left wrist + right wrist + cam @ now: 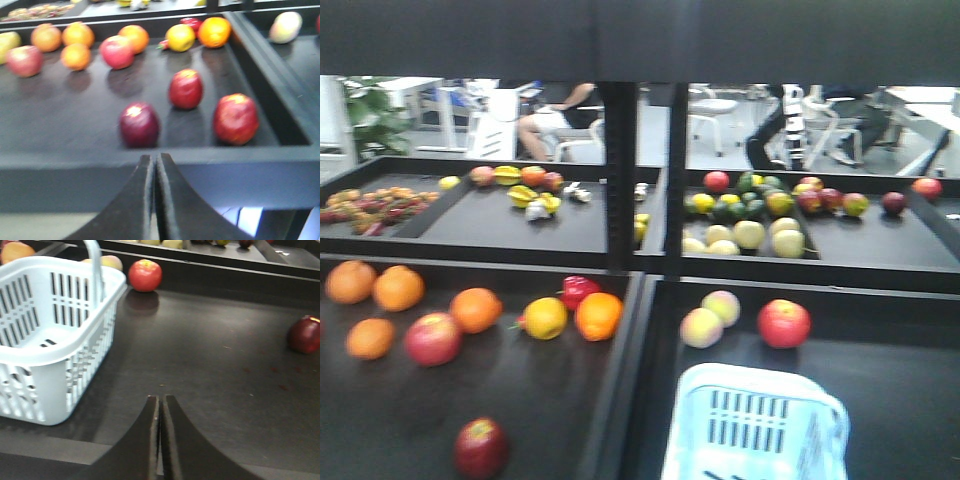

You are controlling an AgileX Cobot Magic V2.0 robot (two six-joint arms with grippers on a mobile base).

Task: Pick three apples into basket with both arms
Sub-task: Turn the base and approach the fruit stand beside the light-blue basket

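The visible floor of the basket (pixel 50 385) is bare, so I take this as the very start, with both arms poised before a first pick. The basket sits in the near-left part of the right compartment of the black bench (pixel 210 370).

The left gripper (pixel 155 200) hangs just outside the near rim of the left compartment, jaws pressed together and holding nothing. Three apples lie close beyond that rim — a dark apple (pixel 139 125) nearest, a middle apple (pixel 185 89) behind it, and a bright apple (pixel 236 119) to the right.

The right gripper (pixel 160 440) is likewise closed and empty, with the basket to its left. A far apple (pixel 145 275) rests by the back wall just beyond the basket, and an edge apple (pixel 305 334) lies well to the right.

Next, I judge, each gripper must open, then reach forward and down over its chosen apple — glossy round fruit may roll if nudged off-centre. The oranges (pixel 77 35) further back should be left alone.
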